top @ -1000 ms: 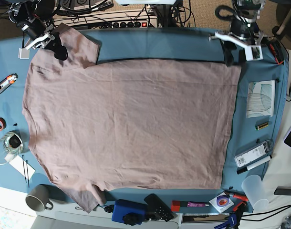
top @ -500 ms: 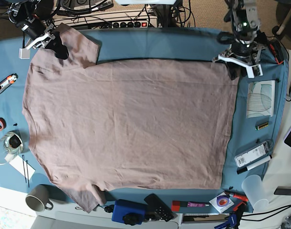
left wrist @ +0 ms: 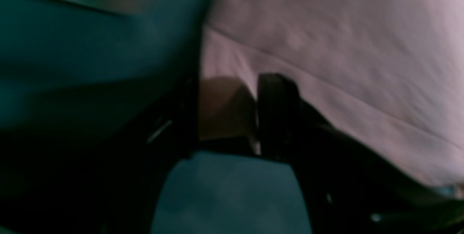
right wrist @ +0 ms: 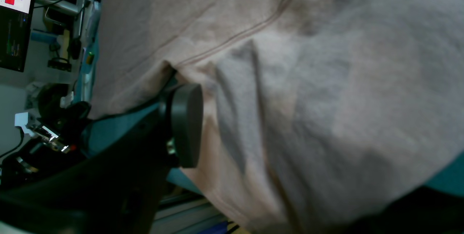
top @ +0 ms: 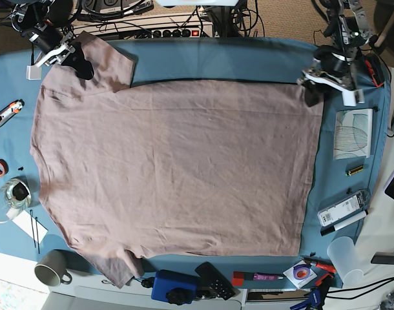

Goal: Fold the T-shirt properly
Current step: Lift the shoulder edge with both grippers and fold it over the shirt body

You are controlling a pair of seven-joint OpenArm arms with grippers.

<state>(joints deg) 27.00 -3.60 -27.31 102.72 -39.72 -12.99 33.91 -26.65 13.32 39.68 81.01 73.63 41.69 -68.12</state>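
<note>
**A:** What am I looking at on your end?

**B:** From my base view the T-shirt (top: 174,168) lies flat and spread wide over the middle of the counter (top: 210,61), which is covered by a blue-teal cloth. The fabric is a matte, dusty pink-brown cotton with soft shallow creases. One short sleeve points to 11 o'clock, the other to 7 o'clock, and the straight hem runs down the 3 o'clock side.

**A:** And the jaws?

**B:** My right gripper (top: 73,61) sits at 11 o'clock on the upper sleeve. The right wrist view shows a rounded grey pad (right wrist: 186,125) pressed on the sleeve cloth beside its double-stitched seam, jaws still part open around the T-shirt. My left gripper (top: 311,93) is at 2 o'clock at the hem corner. The left wrist view is blurred, but I see dark fingers (left wrist: 277,114) either side of a fold of pink cloth, so those jaws are still part open around the T-shirt too.

**A:** Anything else around?

**B:** Clutter rings the counter edge: a grey mug (top: 51,268) at 7 o'clock, a clear plastic cup (top: 347,255) at 4 o'clock, a blue box (top: 174,286) at 6 o'clock, a printed card (top: 353,134) at 3 o'clock. A power strip (top: 174,32) with cables lies beyond the 12 o'clock edge.
</note>
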